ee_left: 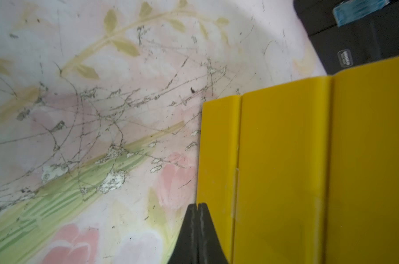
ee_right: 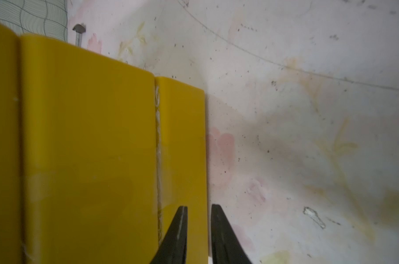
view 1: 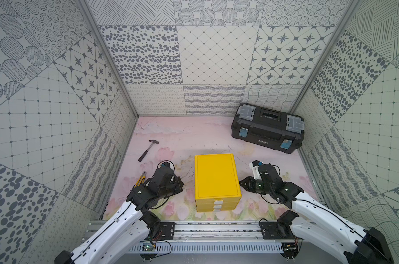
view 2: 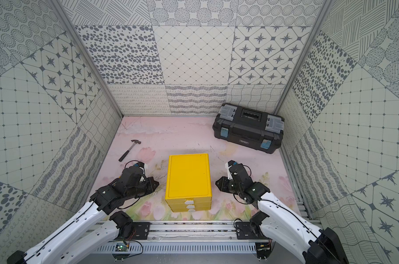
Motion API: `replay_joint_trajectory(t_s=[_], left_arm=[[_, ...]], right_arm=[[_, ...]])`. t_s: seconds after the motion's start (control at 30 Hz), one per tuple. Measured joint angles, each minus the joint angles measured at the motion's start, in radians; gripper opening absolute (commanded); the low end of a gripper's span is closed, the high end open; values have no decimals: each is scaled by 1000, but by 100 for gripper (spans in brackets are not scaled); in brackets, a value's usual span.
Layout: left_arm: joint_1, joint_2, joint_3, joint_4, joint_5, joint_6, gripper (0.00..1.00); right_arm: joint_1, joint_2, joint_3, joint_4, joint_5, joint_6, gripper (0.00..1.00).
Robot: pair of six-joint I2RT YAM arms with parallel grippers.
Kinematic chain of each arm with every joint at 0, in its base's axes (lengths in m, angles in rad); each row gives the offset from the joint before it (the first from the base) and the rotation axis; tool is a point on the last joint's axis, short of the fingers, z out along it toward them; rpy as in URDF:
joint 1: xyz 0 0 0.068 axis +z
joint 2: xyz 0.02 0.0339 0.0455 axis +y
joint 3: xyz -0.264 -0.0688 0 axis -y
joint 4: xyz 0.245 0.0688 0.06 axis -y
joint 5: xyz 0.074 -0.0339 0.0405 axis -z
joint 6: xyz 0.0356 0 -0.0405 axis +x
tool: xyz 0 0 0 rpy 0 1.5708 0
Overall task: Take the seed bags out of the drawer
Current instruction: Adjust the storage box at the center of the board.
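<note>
Showing no seed bags; presumably hidden inside yellow plastic three-drawer cabinet [view 1: 217, 176], all drawers closed, white tab handles [view 1: 217, 207] facing the robot. Judged light, thin, floppy, slick; best pinched by an edge or corner after drawing a drawer out. Left jaws pressed together, empty, just beside cabinet; right jaws narrowly parted, gripping nothing, near opposite side. Elsewhere on pink floral tabletop [view 1: 182, 137]: black-handled claw hammer [view 1: 148, 149], black plastic toolbox [view 1: 268, 128].

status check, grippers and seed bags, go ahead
Left gripper shut, empty, beside yellow drawer unit. Right gripper slightly open, empty, other side. Three drawers closed, seed bags not visible. Drawer fronts unobstructed.
</note>
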State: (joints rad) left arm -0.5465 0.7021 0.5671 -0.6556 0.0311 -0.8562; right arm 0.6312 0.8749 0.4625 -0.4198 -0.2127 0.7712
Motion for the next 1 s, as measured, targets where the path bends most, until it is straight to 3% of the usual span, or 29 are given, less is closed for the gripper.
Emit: replay_joint_trajectory(t_s=[0.27, 0.73, 1.0], left_arm=[[-74, 114, -7, -13, 13, -65, 4], [-100, 280, 98, 64, 18, -82, 9], [-99, 347, 146, 10, -13, -63, 13]], right_arm=[[113, 134, 89, 5, 71, 6, 25], [116, 338, 233, 38, 109, -21, 25], [96, 431, 305, 10, 122, -54, 25]])
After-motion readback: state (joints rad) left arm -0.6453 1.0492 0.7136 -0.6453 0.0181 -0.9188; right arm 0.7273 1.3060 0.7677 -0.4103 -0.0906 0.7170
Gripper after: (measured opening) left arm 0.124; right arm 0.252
